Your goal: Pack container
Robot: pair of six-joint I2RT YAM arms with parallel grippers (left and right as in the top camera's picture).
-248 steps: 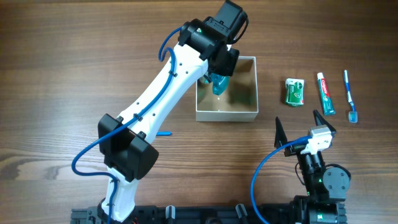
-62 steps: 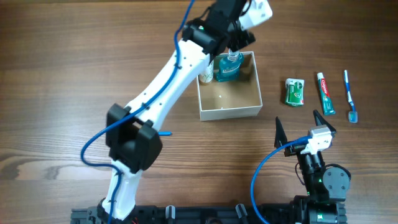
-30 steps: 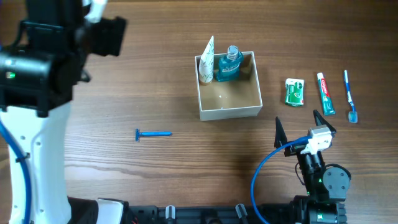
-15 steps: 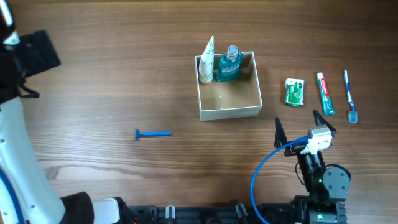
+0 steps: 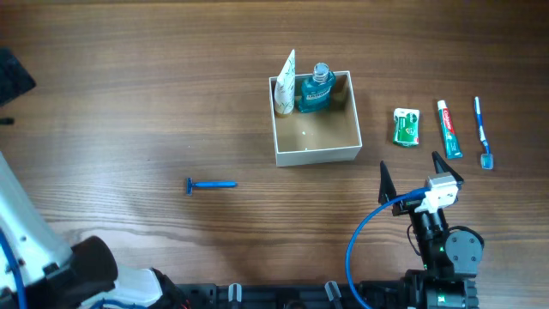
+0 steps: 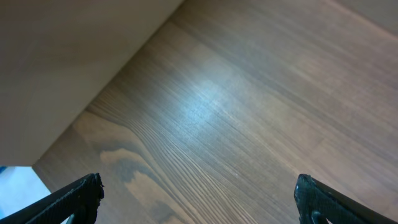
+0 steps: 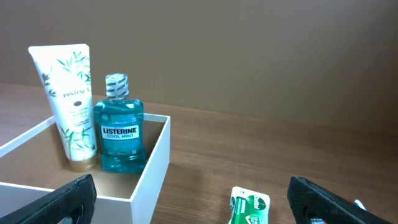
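The container (image 5: 316,155) is a square white box with a tan inside, standing at the table's middle back. A white Pantene tube (image 5: 286,82) and a blue Listerine bottle (image 5: 315,91) stand upright along its far wall. My right gripper (image 5: 413,174) rests open near the front right and holds nothing. In the right wrist view it (image 7: 199,208) faces the container's wall (image 7: 151,167), the tube (image 7: 73,102) and the bottle (image 7: 121,132). My left gripper (image 6: 199,202) is open over bare wood, far left.
A blue razor (image 5: 211,184) lies left of the container. To its right lie a green soap pack (image 5: 407,126), a toothpaste tube (image 5: 449,129) and a blue toothbrush (image 5: 483,133). The white left arm (image 5: 21,232) runs along the left edge.
The left arm has let go of the blue bottle in the container and swung away to the table's far left edge. The right arm has not moved.
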